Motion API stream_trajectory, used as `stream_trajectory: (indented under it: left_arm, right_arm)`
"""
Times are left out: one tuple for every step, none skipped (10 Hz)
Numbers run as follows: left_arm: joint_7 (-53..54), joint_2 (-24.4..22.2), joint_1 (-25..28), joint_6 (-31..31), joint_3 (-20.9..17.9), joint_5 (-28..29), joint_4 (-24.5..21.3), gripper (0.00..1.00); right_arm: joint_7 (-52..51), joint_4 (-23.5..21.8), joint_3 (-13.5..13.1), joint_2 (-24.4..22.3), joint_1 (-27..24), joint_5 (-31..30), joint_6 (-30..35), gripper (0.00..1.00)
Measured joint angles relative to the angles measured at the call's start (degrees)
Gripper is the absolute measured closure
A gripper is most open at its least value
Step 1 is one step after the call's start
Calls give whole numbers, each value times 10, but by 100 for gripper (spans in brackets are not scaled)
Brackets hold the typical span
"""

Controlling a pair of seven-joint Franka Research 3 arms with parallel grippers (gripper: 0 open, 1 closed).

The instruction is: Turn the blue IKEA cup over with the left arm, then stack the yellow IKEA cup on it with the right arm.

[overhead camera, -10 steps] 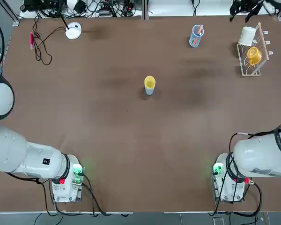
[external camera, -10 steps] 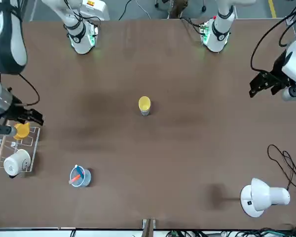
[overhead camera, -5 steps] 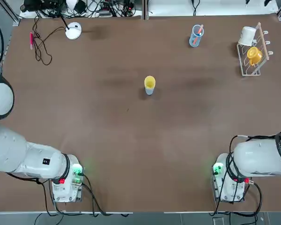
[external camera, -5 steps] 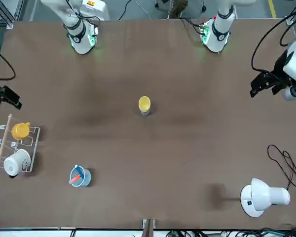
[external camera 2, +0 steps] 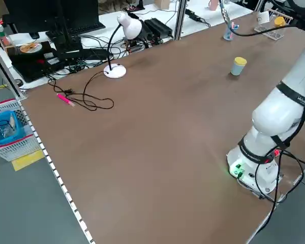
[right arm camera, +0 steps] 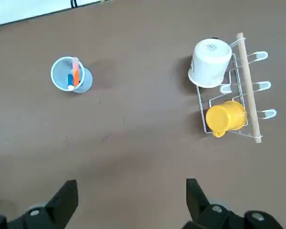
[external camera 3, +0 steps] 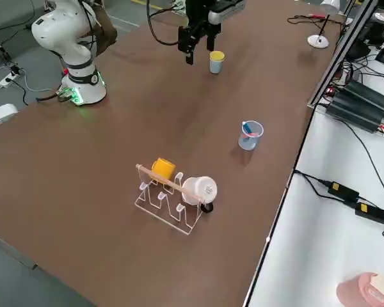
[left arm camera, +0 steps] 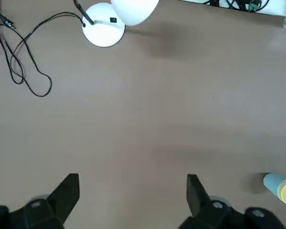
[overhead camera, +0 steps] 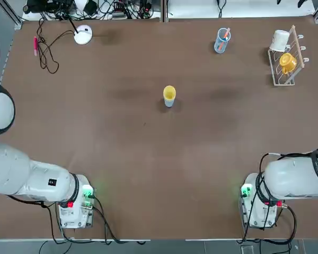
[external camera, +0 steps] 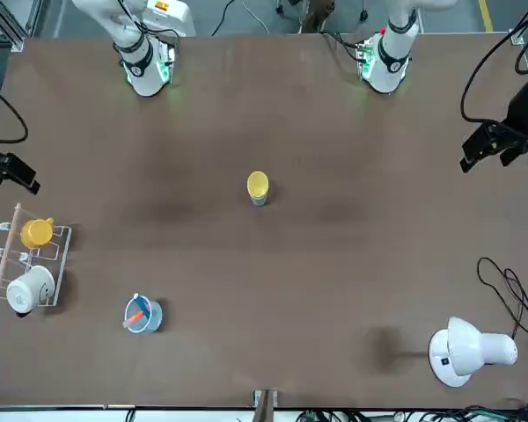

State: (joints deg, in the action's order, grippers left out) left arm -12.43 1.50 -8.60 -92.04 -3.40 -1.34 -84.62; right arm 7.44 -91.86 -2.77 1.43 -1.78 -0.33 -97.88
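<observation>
The yellow IKEA cup [overhead camera: 169, 93] sits stacked on the blue IKEA cup [overhead camera: 169, 103] at the middle of the table, also seen in the front view as the yellow cup [external camera: 258, 184] on the blue cup [external camera: 259, 200]. Neither gripper touches the stack. My left gripper [external camera: 490, 148] hangs open above the table's left edge; its wrist view shows its gripper [left arm camera: 132, 191] with nothing in it and the blue cup [left arm camera: 275, 181] off to one side. My right gripper [external camera: 9, 171] is open at the table's right edge, raised near the rack, and nothing shows in the gripper [right arm camera: 131, 193].
A wire rack [overhead camera: 294, 50] with a white mug [overhead camera: 280, 40] and an orange-yellow mug [overhead camera: 288, 62] stands at the back right. A clear blue tumbler [overhead camera: 221, 41] with sticks is beside it. A white desk lamp [overhead camera: 83, 34], a black cable and a pink pen [overhead camera: 36, 45] lie back left.
The right gripper has swung away from above the rack out to the table's right edge. The left gripper has drifted slightly outward to the left. The stacked cups have not moved.
</observation>
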Motion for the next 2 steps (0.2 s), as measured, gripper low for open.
stream_trajectory:
  left_arm:
    - [0, 0, 0, 0, 0, 0, 0, 1]
    - [0, 0, 0, 0, 0, 0, 0, 1]
  right_arm:
    - [-8, 0, 2, 0, 1, 0, 3, 0]
    - [-20, -1, 3, 1, 1, 0, 6, 0]
